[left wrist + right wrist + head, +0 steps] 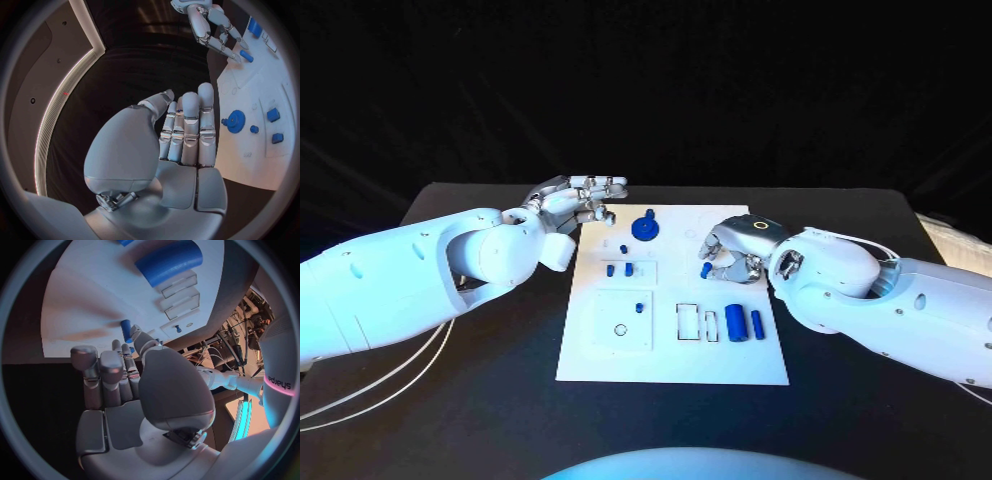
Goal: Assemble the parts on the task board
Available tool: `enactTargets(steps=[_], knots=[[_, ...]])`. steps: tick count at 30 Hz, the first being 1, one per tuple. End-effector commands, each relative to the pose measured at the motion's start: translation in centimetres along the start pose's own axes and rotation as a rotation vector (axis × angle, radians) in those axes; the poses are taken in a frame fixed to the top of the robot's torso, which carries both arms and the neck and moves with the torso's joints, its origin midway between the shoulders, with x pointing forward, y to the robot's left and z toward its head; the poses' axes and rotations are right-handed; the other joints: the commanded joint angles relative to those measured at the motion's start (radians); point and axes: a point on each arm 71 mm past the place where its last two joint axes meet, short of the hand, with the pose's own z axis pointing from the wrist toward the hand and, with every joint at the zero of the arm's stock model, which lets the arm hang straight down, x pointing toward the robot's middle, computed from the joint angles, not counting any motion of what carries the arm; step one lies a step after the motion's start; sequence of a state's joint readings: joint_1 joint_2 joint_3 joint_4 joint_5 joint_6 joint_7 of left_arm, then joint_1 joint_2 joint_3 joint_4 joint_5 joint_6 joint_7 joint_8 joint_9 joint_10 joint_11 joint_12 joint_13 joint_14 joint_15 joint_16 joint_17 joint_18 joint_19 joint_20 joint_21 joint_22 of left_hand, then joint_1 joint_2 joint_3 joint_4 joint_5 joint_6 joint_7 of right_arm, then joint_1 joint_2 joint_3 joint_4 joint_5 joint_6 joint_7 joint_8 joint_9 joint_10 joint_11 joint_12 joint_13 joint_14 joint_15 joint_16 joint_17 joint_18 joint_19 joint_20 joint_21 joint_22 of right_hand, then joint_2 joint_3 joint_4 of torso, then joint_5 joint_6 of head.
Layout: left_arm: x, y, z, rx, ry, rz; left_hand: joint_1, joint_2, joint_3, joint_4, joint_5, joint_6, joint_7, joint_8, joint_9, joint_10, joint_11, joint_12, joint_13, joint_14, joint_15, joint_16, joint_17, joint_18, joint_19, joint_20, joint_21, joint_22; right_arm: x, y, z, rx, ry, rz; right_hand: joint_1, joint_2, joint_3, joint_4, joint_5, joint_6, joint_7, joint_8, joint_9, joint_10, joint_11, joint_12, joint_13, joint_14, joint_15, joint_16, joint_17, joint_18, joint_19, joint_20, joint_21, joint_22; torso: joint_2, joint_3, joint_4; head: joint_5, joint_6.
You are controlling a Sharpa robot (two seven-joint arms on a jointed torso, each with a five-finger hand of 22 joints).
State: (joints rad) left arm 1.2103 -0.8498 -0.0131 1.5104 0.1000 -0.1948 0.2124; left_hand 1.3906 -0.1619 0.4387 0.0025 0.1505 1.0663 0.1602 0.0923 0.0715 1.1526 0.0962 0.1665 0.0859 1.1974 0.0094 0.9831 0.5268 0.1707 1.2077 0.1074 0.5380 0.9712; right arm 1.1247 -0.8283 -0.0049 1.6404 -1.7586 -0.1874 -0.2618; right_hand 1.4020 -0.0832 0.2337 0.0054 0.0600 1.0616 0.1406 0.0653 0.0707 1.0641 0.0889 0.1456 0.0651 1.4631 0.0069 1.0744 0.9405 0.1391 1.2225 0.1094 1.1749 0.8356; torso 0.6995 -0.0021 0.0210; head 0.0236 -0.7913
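**Both hands at the task board, one part at the right fingertips**

Head view: the white task board (672, 345) lies in the middle of the black table (473, 400), its long side running away from the robot. The left hand (574, 205) sits at the board's far left corner, just off its edge; its fingers are straight, side by side and hold nothing (the left wrist view shows the same flat, empty hand (181, 135) beside the plate (250, 165)). The right hand (733, 250) hangs over the board's right half, fingers curled downward, with a small blue peg (707, 269) at its fingertips — it appears pinched there, and the right wrist view shows the peg (126, 331) standing up from between the fingertips (134, 340), touching them.

Parts on the board: a blue gear (645, 228) near the far edge, between the two hands; two small blue blocks (620, 269) in the left-centre panel; a small blue piece (639, 306) and a dark ring (622, 330) in the nearer left panel. On the right — beside two upright rectangular frames (689, 321) — lie a large blue cylinder (734, 324) and a slimmer blue cylinder (757, 322), parallel to one another. In the left wrist view the gear (235, 121) lies to the right of the left fingers, not touched.
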Motion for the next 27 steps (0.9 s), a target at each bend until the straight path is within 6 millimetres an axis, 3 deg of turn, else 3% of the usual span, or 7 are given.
enactTargets(steps=[1, 14, 27], knots=[[0.26, -0.05, 0.06, 0.005, 0.022, -0.001, -0.002, 0.007, -0.004, -0.002, -0.004, 0.004, 0.001, 0.006, -0.002, -0.006, -0.002, 0.005, -0.002, -0.008, 0.001, -0.006, -0.001, 0.011, -0.008, 0.002, -0.002, -0.001, 0.26, 0.22, 0.11, -0.016, 0.013, -0.009, 0.003, 0.011, 0.011, -0.002, -0.006, 0.017, -0.001, 0.008, 0.003, 0.017, -0.002, 0.009, -0.001, 0.019, -0.007, 0.017, 0.016, -0.004, 0.016, -0.002, 0.014, 0.018, 0.000, -0.0003, 0.0001, 0.002, -0.003], [0.23, -0.03, 0.07, 0.004, 0.021, -0.001, -0.002, 0.007, -0.004, -0.002, -0.004, 0.004, 0.001, 0.006, -0.002, -0.006, -0.002, 0.005, -0.002, -0.008, 0.001, -0.006, -0.002, 0.011, -0.008, 0.002, -0.003, -0.001, 0.98, 0.43, 0.40, -0.007, 0.058, -0.034, 0.022, 0.038, 0.090, -0.018, -0.010, 0.114, -0.026, 0.036, 0.015, 0.117, -0.029, 0.005, -0.002, 0.029, -0.029, 0.072, 0.066, -0.016, 0.050, -0.022, 0.065, 0.095, 0.000, 0.0004, -0.0017, 0.001, -0.002], [0.17, 0.01, 0.11, 0.002, 0.021, 0.003, -0.002, 0.007, -0.005, -0.002, -0.006, 0.004, 0.001, 0.006, -0.002, -0.007, -0.002, 0.006, -0.002, -0.009, 0.001, -0.006, -0.002, 0.011, -0.009, 0.002, -0.004, -0.002, 0.60, 0.37, 0.44, 0.010, -0.044, -0.011, 0.023, 0.050, 0.135, -0.029, -0.011, 0.127, -0.025, 0.035, 0.018, 0.141, -0.033, -0.016, -0.002, 0.030, -0.033, 0.088, 0.078, -0.021, 0.061, -0.030, 0.086, 0.124, -0.001, 0.0004, -0.0005, 0.006, -0.001]])
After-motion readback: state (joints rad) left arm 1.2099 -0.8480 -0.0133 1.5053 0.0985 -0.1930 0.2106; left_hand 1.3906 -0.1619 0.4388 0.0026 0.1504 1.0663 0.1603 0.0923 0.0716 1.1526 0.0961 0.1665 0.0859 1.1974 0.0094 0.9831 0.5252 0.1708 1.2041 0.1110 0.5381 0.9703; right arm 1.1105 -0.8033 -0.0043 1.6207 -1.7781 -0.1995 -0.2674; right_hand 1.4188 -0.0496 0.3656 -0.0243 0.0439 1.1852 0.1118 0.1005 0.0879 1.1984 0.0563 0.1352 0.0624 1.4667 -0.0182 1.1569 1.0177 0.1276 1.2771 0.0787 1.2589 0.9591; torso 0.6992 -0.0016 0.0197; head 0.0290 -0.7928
